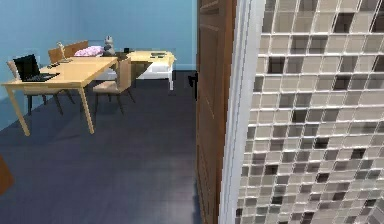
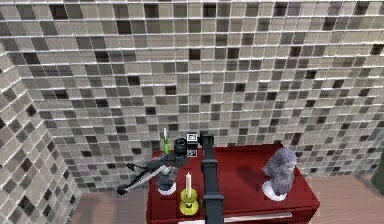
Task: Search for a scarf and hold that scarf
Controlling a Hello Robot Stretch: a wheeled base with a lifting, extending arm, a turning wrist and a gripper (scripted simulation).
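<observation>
one pink heap (image 1: 90,50) sits behind the near wooden desk, can't tell if it's a scarf. gripper (image 2: 124,186) holds nothing, fingers poking past the left edge of the red cabinet (image 2: 240,170) by the tiled wall (image 2: 200,70).

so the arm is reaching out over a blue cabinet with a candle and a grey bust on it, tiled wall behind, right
Not quite: the cabinet is dark red, not blue. The arm side view shows it. The rest holds: the arm reaches out over it, a candle and a grey bust stand on it, and the tiled wall is behind.
</observation>
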